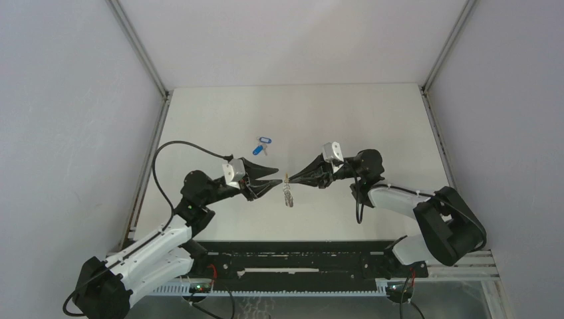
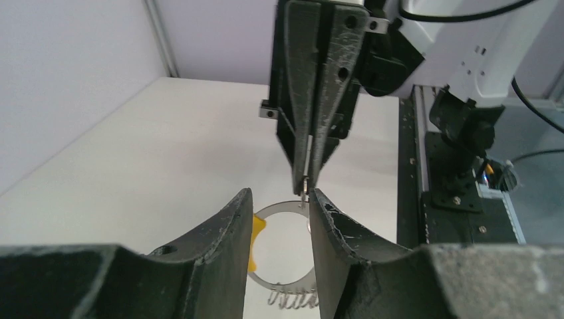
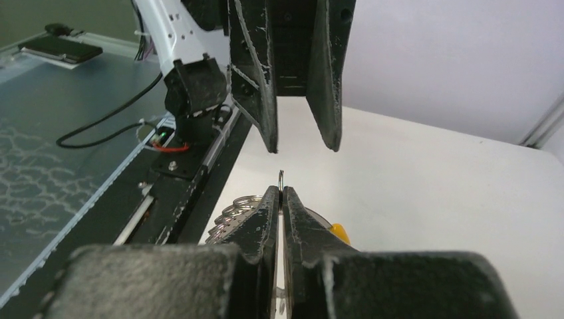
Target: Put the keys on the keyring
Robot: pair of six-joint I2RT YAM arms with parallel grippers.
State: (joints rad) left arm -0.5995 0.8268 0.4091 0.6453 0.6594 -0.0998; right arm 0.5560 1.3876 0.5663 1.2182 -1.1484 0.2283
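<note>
White tabletop [image 1: 372, 126], pale grey walls on three sides. Keyring [image 2: 258, 232]: a silvery loop with one yellow arc, hanging on edge near the tabletop's centre. Its open face is turned toward the left arm, and small coiled rings are clustered at its lower rim. The right end effector [image 3: 281, 193] is clamped tight on the loop's top edge. The left end effector [image 2: 280, 194] has its fingers moderately parted and holds nothing, tips just beside the loop. Keys [image 1: 262, 146] with blue tags lie flat nearby toward the far edge, the tags angled differently.
</note>
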